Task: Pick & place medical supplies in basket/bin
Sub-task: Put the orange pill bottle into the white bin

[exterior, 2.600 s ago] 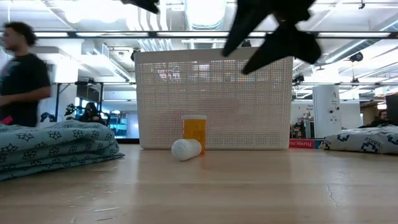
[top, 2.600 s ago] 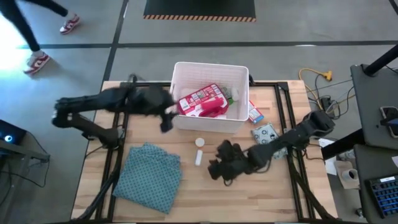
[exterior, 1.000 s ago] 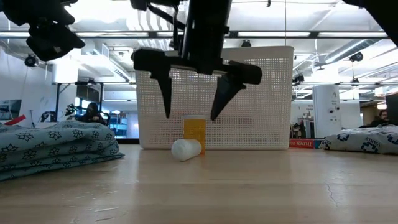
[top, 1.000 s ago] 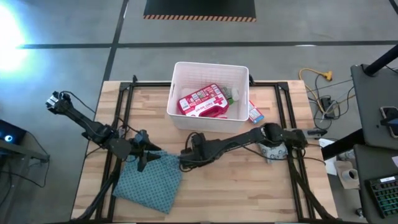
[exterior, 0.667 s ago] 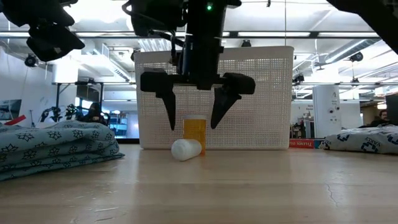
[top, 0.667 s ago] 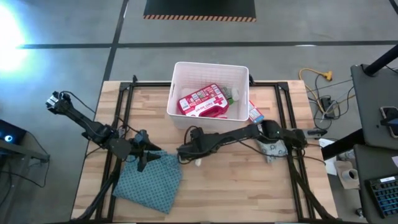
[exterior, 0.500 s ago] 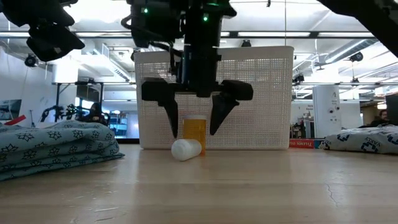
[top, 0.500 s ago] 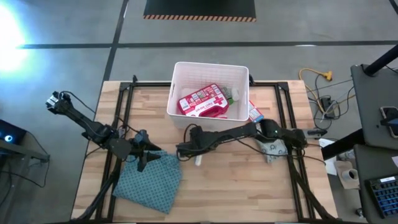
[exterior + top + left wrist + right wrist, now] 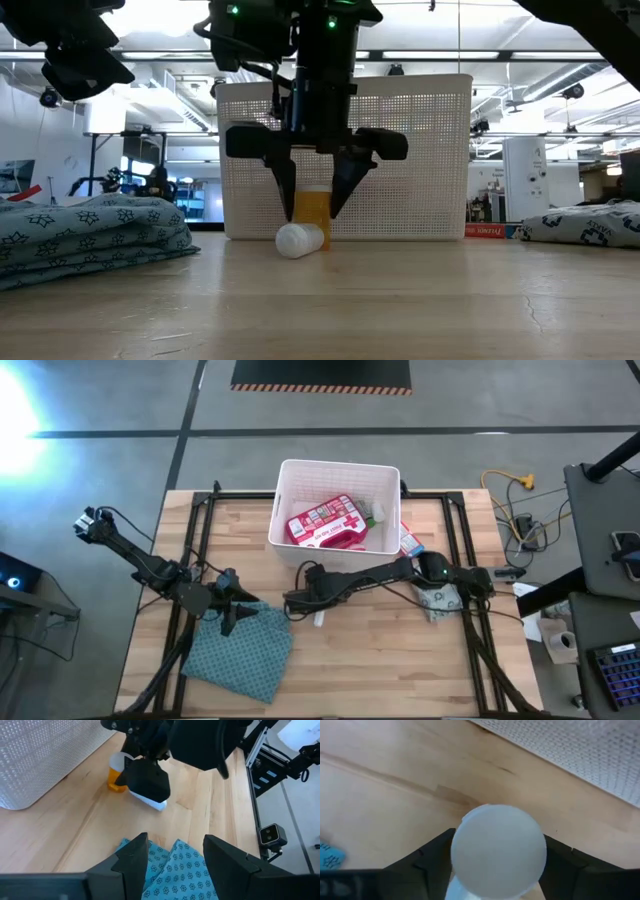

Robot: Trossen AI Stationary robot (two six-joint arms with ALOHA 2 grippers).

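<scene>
- The right gripper [image 9: 312, 208] hangs just in front of the white bin [image 9: 290, 482], its jaws down on either side of an upright amber bottle with a white cap [image 9: 313, 210].
- The jaws are spread and nearly at the bottle's sides; whether they touch it I cannot tell.
- In the right wrist view the bottle's round white cap [image 9: 497, 850] fills the gap between the two dark fingers [image 9: 422, 862].
- A small white bottle [image 9: 298, 240] lies on its side on the table [image 9: 400, 660], just in front of the amber one.
- The red-and-white first aid case [image 9: 325, 523] lies inside the bin, with a green-capped bottle [image 9: 376, 512] beside it.
- A small red-blue-white box [image 9: 409, 541] lies on the table just beside the bin.
- The pale dotted soft pack [image 9: 437, 600] sits under the right arm, farther from the bin.
- The left gripper [image 9: 228, 616] waits over the edge of the blue-green cloth [image 9: 240, 655], well apart from the bin, jaws released.
</scene>
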